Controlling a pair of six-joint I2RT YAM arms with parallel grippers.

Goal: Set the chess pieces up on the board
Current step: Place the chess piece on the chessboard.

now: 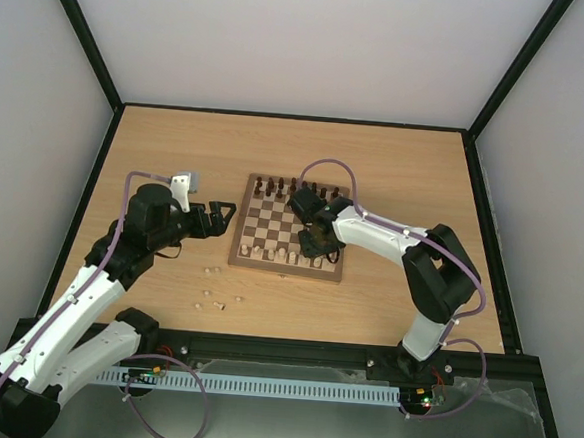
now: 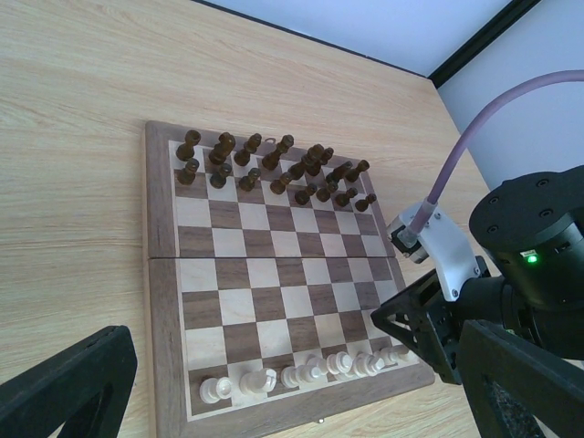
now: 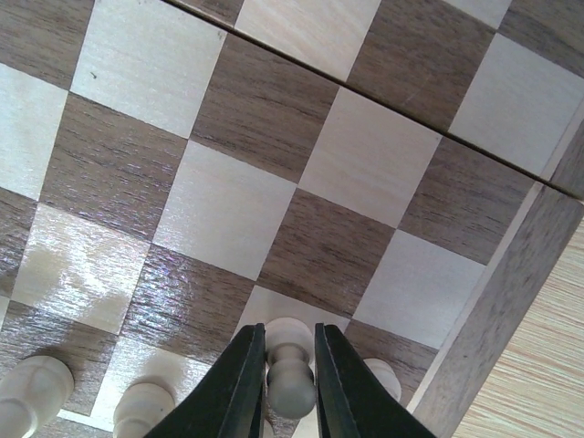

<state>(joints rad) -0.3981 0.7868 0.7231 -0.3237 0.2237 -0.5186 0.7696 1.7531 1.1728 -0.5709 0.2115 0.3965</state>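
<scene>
The table (image 1: 396, 166) carries the board (image 1: 272, 225); dark brown pieces (image 1: 292, 189) crowd its far edge, a row of pale chess pieces (image 1: 275, 251) lines its near edge, and a few more lie loose on the table off its near left corner. The left gripper (image 1: 222, 217) hovers left of the board, fingers spread wide, holding nothing; the right gripper (image 3: 290, 338) is low over the board's near right corner, narrowed onto one pale piece (image 3: 290, 383) that sits between the fingers and touches both.

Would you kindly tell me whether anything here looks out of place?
Yes: several pale chess pieces lie scattered on the table left of the board, not on its squares. The dark pieces at the far edge stand in two orderly rows.
</scene>
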